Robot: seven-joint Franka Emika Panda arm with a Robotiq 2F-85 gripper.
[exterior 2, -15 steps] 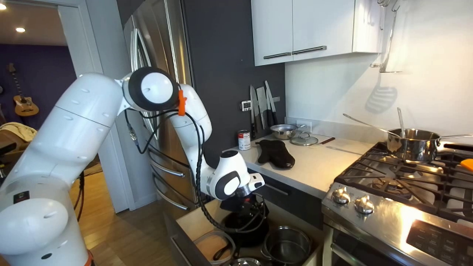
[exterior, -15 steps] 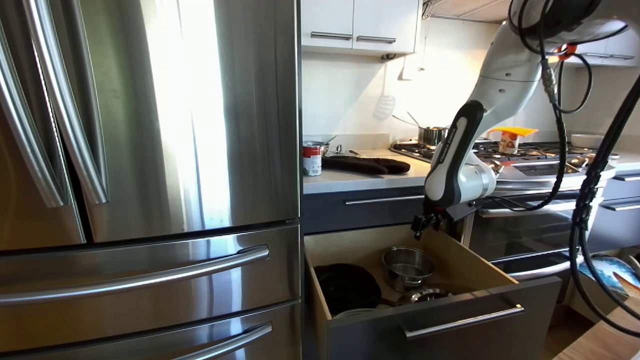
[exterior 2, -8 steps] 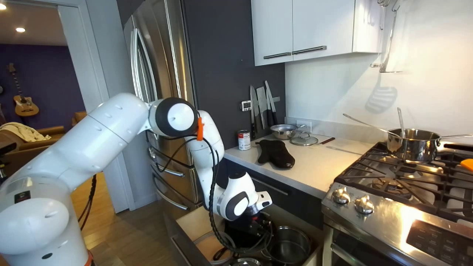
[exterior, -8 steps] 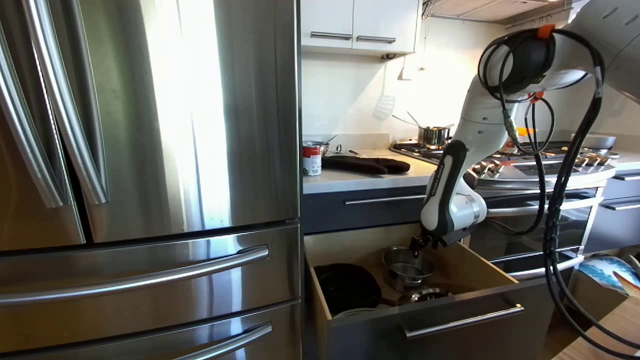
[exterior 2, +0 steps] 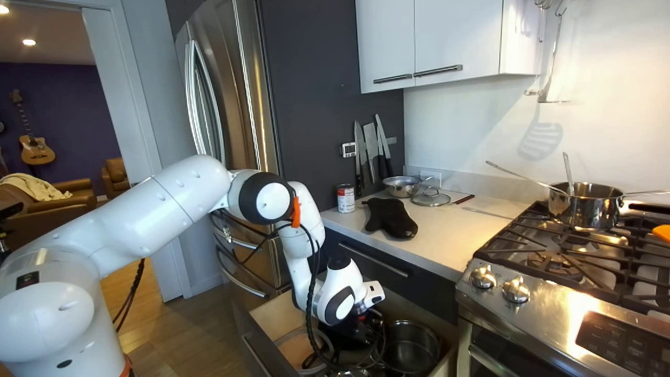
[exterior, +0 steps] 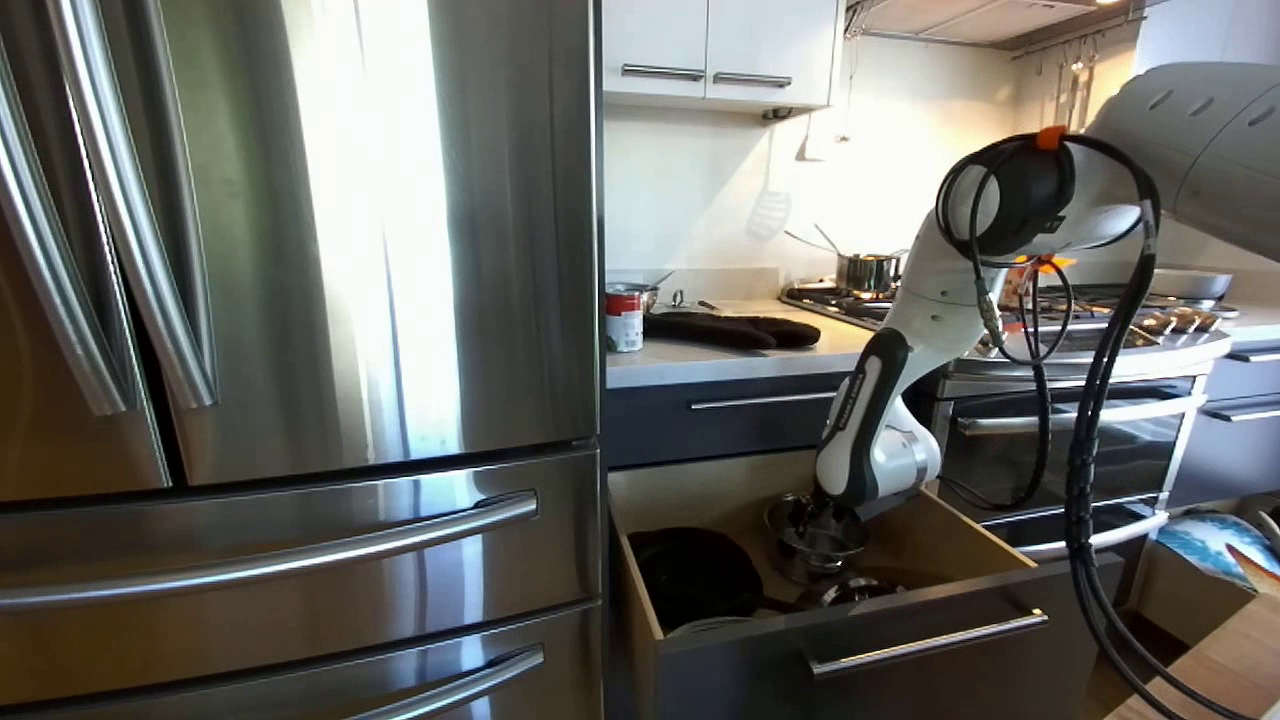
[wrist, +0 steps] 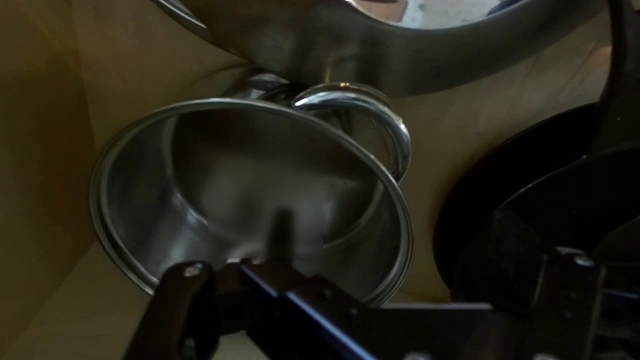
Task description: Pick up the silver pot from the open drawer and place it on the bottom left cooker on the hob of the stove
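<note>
Gripper [exterior: 818, 515] down in the open drawer [exterior: 740, 670], at the rim of the silver pot [wrist: 240, 180]

The gripper points downward, its dark fingers [wrist: 567, 290] spread wide; whether either touches steel cannot be told. Right below it the pot stands upright, one finger crossing its rim in the wrist view. Just beside the pot, reaching under the gripper's other finger in that view, lies a black pan [wrist: 475, 240]. Across the pot from the gripper are its loop handle [wrist: 392, 121] and a low steel piece [wrist: 300, 40]. Above the gripper, well apart, a countertop [exterior 2: 445, 248] bears a black oven mitt [exterior 2: 390, 222]; higher too stands the stove [exterior 2: 555, 317], carrying a steel saucepan [exterior 2: 586, 214].
</note>
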